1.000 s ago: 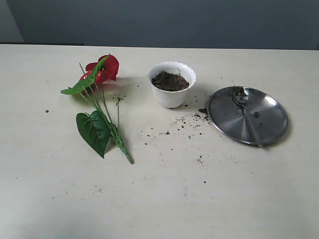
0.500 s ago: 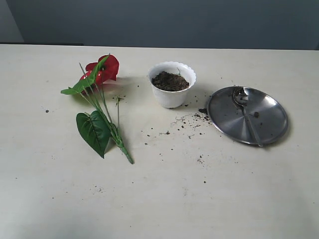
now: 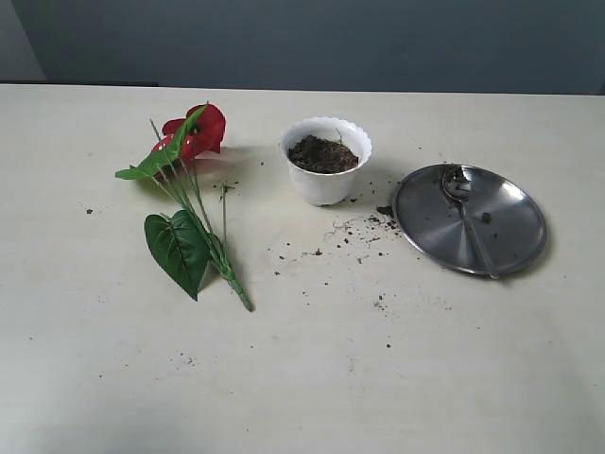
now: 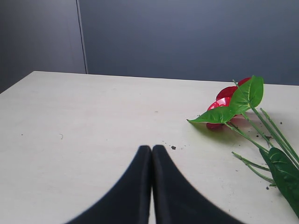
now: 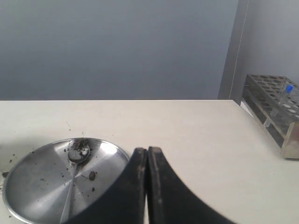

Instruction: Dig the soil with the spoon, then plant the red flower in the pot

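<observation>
The white scalloped pot (image 3: 326,161) stands upright on the table, filled with dark soil (image 3: 322,154); loose specks of soil (image 3: 364,230) lie scattered in front of it. The spoon (image 3: 466,216) rests on the round steel plate (image 3: 510,232) to the pot's right, its dirty bowl (image 5: 78,151) showing in the right wrist view. The red flower (image 3: 200,130) lies flat to the pot's left, with its big leaf (image 3: 177,250) nearer the front. My left gripper (image 4: 152,148) is shut and empty, away from the blooms (image 4: 226,100). My right gripper (image 5: 147,150) is shut and empty, beside the plate (image 5: 37,186).
A metal test-tube rack (image 5: 275,112) stands near the table's edge in the right wrist view. Neither arm shows in the exterior view. A dark wall lies behind the table.
</observation>
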